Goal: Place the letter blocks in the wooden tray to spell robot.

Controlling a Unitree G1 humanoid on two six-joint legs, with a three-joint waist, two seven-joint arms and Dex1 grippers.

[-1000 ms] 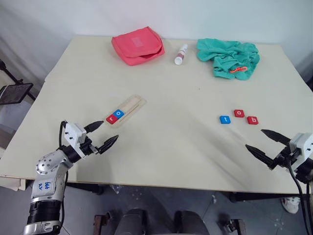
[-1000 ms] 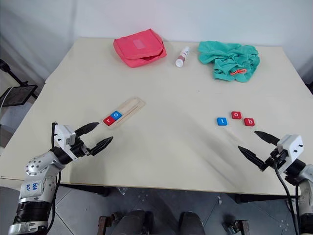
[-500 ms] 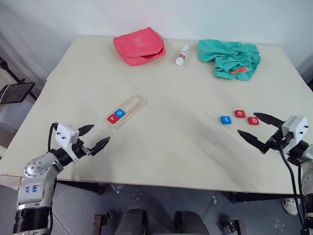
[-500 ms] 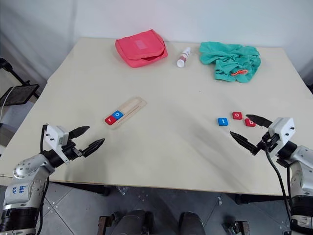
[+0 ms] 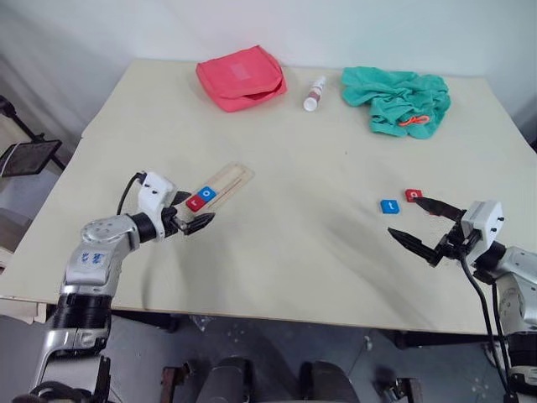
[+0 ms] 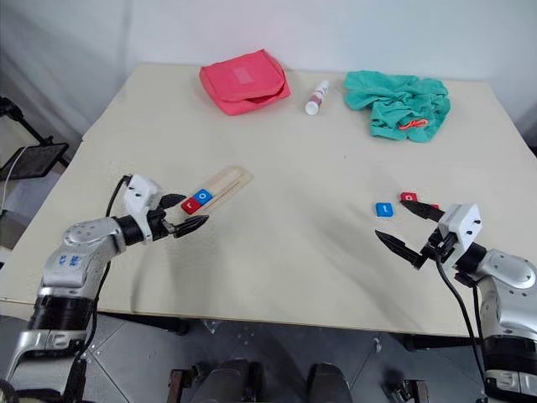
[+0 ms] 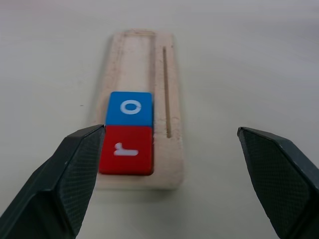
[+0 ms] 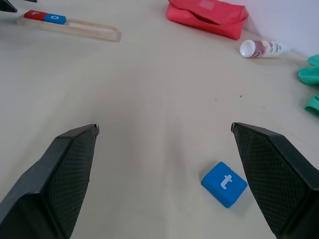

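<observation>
Currently | your wooden tray (image 7: 169, 99) held r (image 7: 127, 155) and o (image 7: 130, 108) | right gripper (image 6: 409, 231) wide, empty, approached t block (image 8: 224, 183) | left gripper (image 6: 179, 213) wide, near tray end.

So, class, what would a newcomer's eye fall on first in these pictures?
Probably the wooden tray near the table's left side, with a red r block and a blue o block at its near end, and the open left gripper right beside it. On the right, the open right gripper hovers by a blue t block.
</observation>
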